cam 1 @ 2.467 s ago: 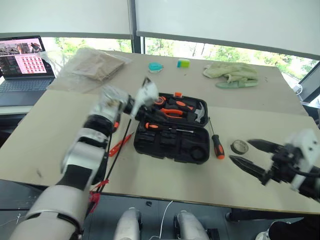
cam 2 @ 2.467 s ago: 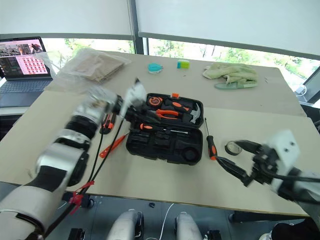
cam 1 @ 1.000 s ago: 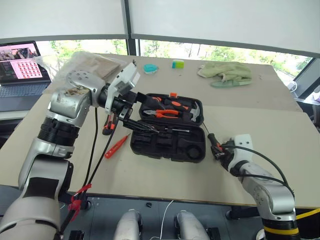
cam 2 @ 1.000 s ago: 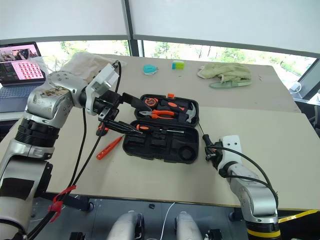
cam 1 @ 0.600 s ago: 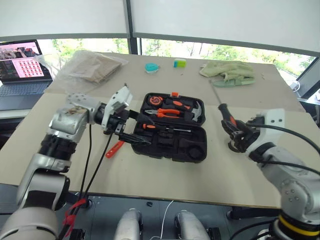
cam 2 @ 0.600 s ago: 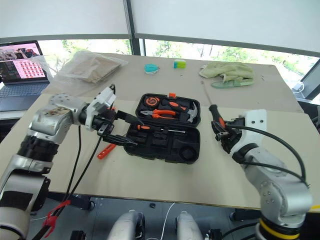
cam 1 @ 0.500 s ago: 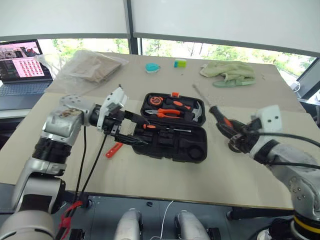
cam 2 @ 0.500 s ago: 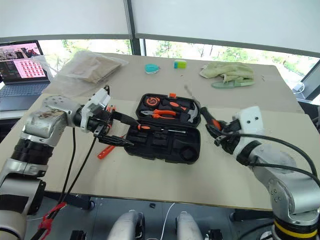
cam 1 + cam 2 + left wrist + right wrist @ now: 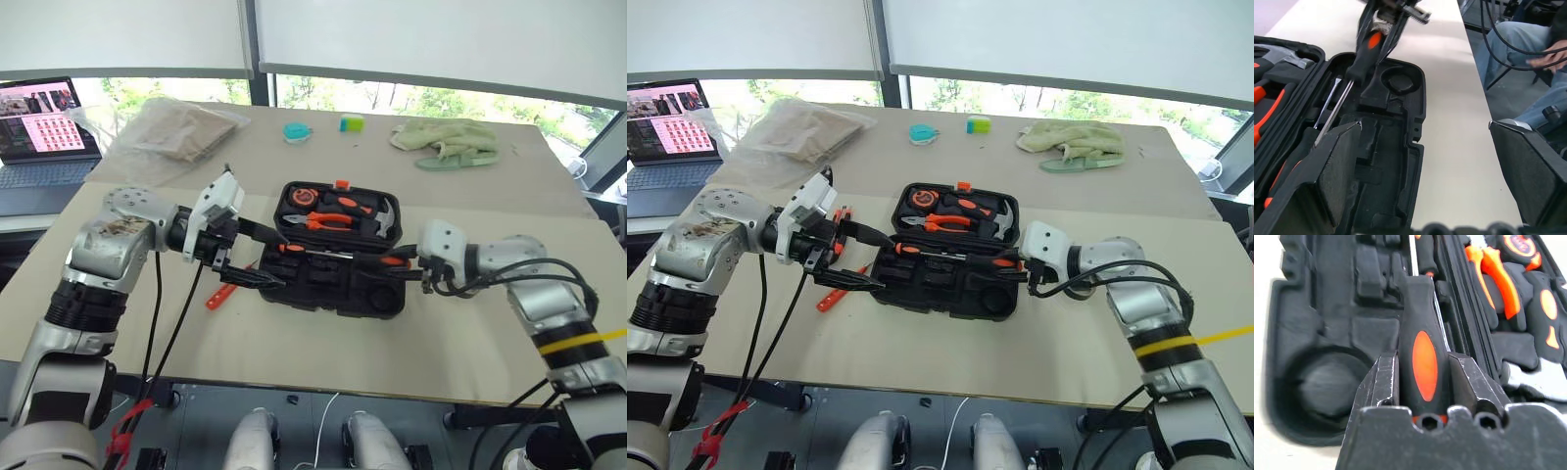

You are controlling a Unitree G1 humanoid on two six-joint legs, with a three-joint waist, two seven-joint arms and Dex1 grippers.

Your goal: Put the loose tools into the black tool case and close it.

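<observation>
Fingers of my right gripper (image 9: 1422, 382), clamped on the screwdriver (image 9: 1420, 357), have swung it from the counter's (image 9: 323, 343) 3 o'clock over the black tool case (image 9: 333, 284); left fingers (image 9: 257, 280) gape wide.

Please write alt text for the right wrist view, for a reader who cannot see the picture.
The right gripper is closed on the black-and-orange handle of a screwdriver, whose shaft points over the moulded slots of the open black tool case. Orange-handled pliers lie in the case's other half.
</observation>
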